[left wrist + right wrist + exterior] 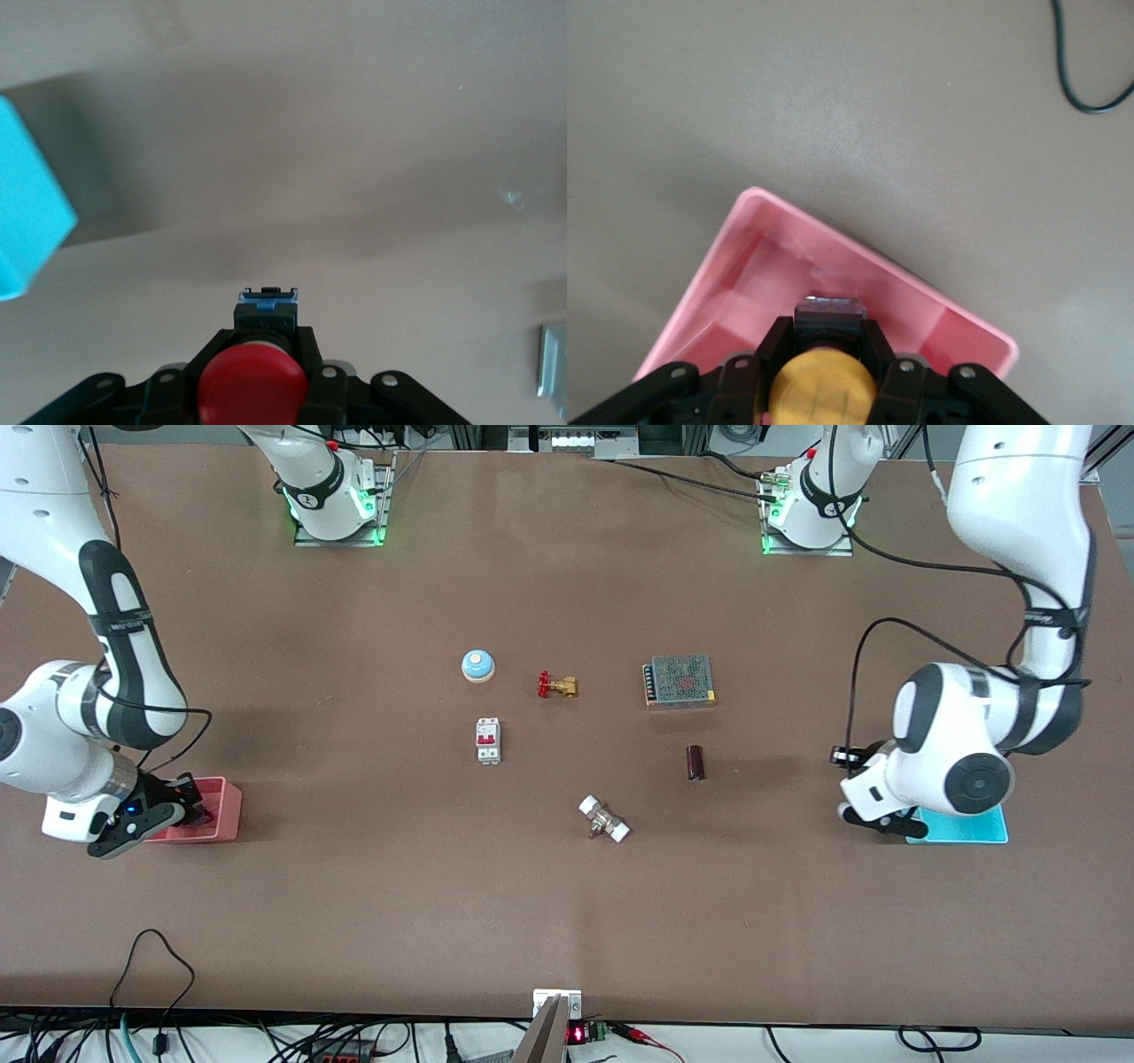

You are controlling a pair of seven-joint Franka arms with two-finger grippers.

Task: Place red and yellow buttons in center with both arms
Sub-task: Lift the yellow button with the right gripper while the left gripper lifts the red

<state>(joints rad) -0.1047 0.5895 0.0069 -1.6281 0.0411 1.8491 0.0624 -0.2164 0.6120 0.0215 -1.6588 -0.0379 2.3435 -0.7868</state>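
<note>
My left gripper (855, 779) is beside the cyan tray (974, 828) at the left arm's end of the table. In the left wrist view it (264, 341) is shut on the red button (252, 385), held over bare brown table, with the tray's corner (27, 212) off to one side. My right gripper (193, 804) is over the pink tray (226, 806) at the right arm's end. In the right wrist view it (826, 341) is shut on the yellow button (822, 390), well above the tray's floor (859, 266). The brown table center (576, 753) lies between the two arms.
Around the middle stand a blue dome with a pale base (477, 665), a brass valve with a red handle (556, 685), a grey mesh box (679, 680), a white breaker (488, 740), a dark cylinder (695, 763) and a white-ended fitting (604, 819).
</note>
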